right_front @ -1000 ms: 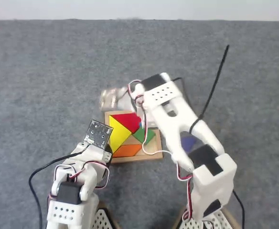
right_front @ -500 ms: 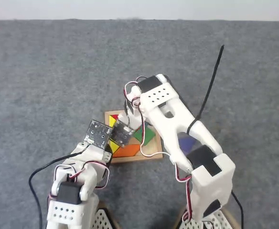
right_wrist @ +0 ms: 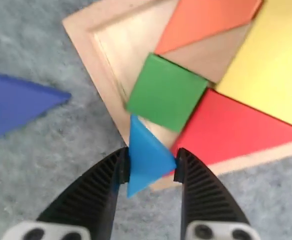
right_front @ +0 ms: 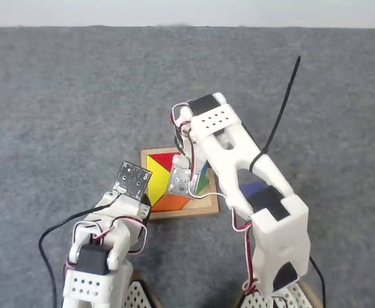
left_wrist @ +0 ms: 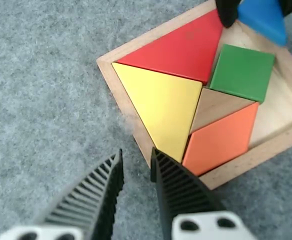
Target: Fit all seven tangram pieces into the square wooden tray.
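Note:
The square wooden tray (right_front: 201, 208) lies mid-table holding the red (left_wrist: 178, 47) and yellow (left_wrist: 163, 102) triangles, a green square (right_wrist: 166, 92), a tan triangle (left_wrist: 218, 107) and an orange parallelogram (left_wrist: 221, 140). My right gripper (right_wrist: 151, 155) is shut on a light blue triangle (right_wrist: 143, 150), held over the tray's rim beside the green square and the red triangle. The blue triangle (left_wrist: 261, 17) also hangs above the tray's far corner. My left gripper (left_wrist: 136, 167) hovers over carpet just outside the tray's yellow corner, slightly open with nothing in it.
A dark blue triangle (right_wrist: 16, 102) lies loose on the grey carpet beside the tray, under the right arm (right_front: 255, 190). A bare L-shaped strip of tray floor (right_wrist: 116, 55) runs beside the green square. A black cable (right_front: 284, 106) rises behind the right arm.
The right arm's wrist has swung from beyond the tray's far-left corner to above the tray. The left arm has kept still.

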